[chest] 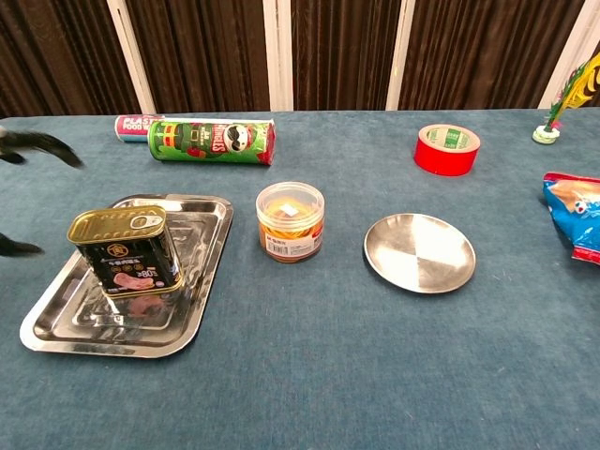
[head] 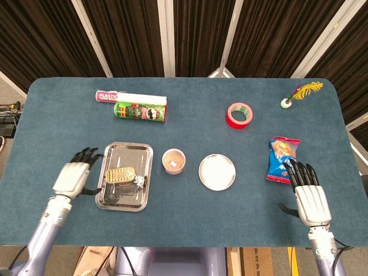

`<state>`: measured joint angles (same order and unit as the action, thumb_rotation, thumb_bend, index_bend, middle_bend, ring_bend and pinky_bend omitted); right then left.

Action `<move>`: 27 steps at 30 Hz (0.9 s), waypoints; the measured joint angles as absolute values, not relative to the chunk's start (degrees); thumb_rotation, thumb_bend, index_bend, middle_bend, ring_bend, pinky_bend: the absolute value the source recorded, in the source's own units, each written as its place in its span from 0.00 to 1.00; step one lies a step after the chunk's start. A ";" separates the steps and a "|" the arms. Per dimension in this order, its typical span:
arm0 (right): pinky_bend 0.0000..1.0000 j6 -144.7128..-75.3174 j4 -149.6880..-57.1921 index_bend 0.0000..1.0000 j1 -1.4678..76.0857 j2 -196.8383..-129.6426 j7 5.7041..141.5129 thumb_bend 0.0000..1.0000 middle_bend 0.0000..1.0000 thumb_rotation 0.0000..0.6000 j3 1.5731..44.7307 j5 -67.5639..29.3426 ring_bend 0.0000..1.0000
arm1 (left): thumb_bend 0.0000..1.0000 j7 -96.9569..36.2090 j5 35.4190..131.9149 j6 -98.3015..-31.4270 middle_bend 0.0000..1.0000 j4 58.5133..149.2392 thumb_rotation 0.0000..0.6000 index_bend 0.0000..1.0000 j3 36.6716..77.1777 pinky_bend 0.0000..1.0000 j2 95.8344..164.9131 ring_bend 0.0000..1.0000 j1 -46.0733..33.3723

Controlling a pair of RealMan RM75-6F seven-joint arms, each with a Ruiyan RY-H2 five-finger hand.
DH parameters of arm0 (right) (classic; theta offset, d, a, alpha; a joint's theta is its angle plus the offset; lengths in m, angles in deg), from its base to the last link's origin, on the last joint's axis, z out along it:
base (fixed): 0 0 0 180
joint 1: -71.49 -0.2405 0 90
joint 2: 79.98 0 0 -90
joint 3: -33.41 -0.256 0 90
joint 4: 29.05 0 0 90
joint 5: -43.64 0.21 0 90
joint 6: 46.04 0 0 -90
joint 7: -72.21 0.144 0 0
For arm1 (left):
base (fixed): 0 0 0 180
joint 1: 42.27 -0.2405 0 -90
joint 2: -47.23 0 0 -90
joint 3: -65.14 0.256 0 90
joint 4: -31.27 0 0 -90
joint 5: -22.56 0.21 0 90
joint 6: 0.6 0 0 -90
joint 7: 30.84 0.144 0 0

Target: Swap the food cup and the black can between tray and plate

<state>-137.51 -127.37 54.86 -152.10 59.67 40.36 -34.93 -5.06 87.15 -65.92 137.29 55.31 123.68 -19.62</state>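
Note:
The black can (head: 120, 175) (chest: 125, 250) stands upright in the steel tray (head: 140, 156) (chest: 200, 248) at the left. A clear food cup (head: 173, 161) (chest: 291, 222) rests on the cloth between the tray and the round steel plate (head: 217, 172) (chest: 419, 252), which holds nothing. My left hand (head: 73, 177) hovers just left of the tray, fingers spread, holding nothing; the chest view catches only its dark fingertips (chest: 37, 144) at the left edge. My right hand (head: 310, 198) is open at the near right, beside the snack bag.
A green crisp tube (head: 140, 111) (chest: 210, 141) and a pink-and-white roll (head: 130, 96) lie behind the tray. Red tape (head: 240, 115) (chest: 447, 150) sits behind the plate, a blue snack bag (head: 283, 160) (chest: 574, 217) to the right, a feathered shuttlecock (head: 300, 94) at the far right corner.

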 measured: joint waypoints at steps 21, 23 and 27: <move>0.00 -134.41 -126.86 0.00 57.80 -151.37 61.77 0.00 0.00 1.00 36.15 -36.74 0.00 | 0.64 -1.96 88.30 -69.70 0.45 126.80 1.00 0.42 56.56 0.36 137.76 0.32 -15.12; 0.00 -134.06 -126.89 0.00 58.01 -151.41 61.75 0.00 0.00 1.00 35.80 -36.70 0.00 | 0.65 -2.35 88.70 -70.07 0.45 126.65 1.00 0.43 56.55 0.36 137.65 0.33 -15.13; 0.00 -133.69 -127.00 0.00 58.51 -151.41 61.67 0.00 0.00 1.00 35.25 -36.64 0.00 | 0.63 -4.19 89.36 -70.22 0.45 128.18 1.00 0.43 56.23 0.35 136.60 0.33 -15.20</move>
<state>-133.69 -127.00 58.51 -151.41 61.67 35.25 -36.64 -4.19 89.36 -70.22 128.18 56.23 136.60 -15.20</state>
